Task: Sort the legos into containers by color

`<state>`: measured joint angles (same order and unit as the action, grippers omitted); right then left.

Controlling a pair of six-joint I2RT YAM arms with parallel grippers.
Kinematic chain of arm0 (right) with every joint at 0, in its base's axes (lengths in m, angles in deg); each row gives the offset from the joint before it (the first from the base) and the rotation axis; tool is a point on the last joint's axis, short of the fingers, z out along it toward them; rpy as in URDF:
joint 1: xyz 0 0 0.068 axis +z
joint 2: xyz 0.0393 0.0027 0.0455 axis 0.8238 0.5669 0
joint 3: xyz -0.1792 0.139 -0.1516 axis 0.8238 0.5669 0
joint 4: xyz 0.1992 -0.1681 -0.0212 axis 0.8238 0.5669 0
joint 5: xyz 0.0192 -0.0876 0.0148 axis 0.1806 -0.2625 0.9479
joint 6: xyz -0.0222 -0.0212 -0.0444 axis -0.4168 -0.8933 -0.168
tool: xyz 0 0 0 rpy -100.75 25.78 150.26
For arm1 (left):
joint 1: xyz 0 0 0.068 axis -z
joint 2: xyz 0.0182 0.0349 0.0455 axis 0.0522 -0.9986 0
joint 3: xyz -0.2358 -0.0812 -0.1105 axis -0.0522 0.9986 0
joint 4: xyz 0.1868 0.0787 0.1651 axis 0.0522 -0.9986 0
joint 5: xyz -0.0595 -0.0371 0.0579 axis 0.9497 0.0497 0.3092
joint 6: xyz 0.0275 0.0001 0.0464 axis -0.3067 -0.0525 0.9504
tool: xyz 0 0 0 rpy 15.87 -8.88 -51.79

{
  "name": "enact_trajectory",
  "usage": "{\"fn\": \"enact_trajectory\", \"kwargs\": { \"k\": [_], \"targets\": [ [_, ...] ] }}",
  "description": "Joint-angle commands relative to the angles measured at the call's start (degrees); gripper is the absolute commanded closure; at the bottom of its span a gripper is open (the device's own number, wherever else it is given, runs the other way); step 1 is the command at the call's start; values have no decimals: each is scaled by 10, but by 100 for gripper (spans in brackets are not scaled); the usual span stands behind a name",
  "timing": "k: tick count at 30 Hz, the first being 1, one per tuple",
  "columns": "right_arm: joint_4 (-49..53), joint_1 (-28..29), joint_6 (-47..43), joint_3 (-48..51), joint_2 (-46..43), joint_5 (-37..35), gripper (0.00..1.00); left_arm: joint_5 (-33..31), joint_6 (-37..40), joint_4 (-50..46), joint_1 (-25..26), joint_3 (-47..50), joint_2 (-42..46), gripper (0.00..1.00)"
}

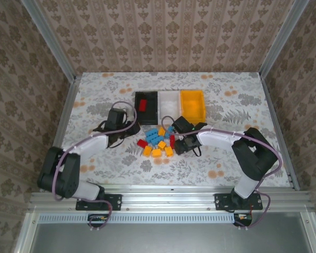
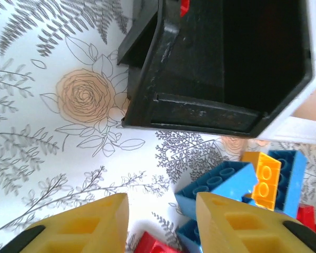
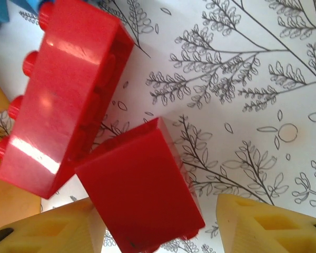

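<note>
**Lego sorting: one red in the black bin, the rest in a heap**

So the three bins sit side by side a bit past the middle of the tabletop [image 1: 237,105], towards its far edge: black bin [image 1: 150,118] on the left, white bin [image 1: 168,103] in the middle, orange-yellow bin [image 1: 193,104] on the right. There's one red brick [image 1: 142,104] lying inside the black one. I can't spot anything in the other two from the top camera.

The lego pile [image 1: 157,141] is just on the near side of the bins, roughly at the centre of the tabletop, with blue, red and orange-yellow all mixed.

The left gripper [image 2: 160,213] hangs low by the near-left corner of the black bin. Its fingers are spread with flowery tablecloth, a red brick and the edge of a blue one showing below between them. Off to its right its wrist cam shows a blue brick [image 2: 216,184] with an orange brick [image 2: 266,179] leaning on it, right below the bin wall.

The right gripper [image 3: 158,211] is at the right edge of the pile. Its fingers are apart too, with a red block [image 3: 139,184] sitting between them. The block looks pressed against one finger, and there's a clear gap to the other, so it's not clamped. A second, bigger red brick [image 3: 63,100] with its studs showing is touching that block just beyond it.
</note>
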<state>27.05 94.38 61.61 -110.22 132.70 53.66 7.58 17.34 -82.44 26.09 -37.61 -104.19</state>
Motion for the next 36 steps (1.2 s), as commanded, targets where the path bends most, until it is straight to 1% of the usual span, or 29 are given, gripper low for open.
{"fn": "enact_trajectory", "kwargs": {
  "k": [1,5,8,9,16,24,27,29,32,36],
  "targets": [
    [-10,3,-17,-26,21,-30,43,-17,8,-38,-9,21,54,56],
    [-15,2,-25,-41,41,-37,48,-25,11,-60,-14,33,111,50],
    [-15,3,-22,-45,47,-32,56,-35,14,-73,-17,40,145,42],
    [-14,3,-20,-43,43,-32,57,-37,14,-79,-18,41,153,38],
    [10,6,-5,-23,-9,-51,62,-41,12,-98,-26,49,184,18],
    [41,28,2,-38,-45,-101,66,-38,11,-100,-28,53,192,16],
    [56,40,-7,-91,-51,-105,66,-45,14,-105,-30,53,197,14],
    [54,48,-20,-147,-31,-102,66,-49,14,-110,-33,51,198,13],
    [52,58,-45,-258,37,-97,66,-50,12,-122,-39,47,199,13],
    [46,60,-64,-417,151,-88,66,-48,8,-136,-52,47,210,13]
  ]
}}
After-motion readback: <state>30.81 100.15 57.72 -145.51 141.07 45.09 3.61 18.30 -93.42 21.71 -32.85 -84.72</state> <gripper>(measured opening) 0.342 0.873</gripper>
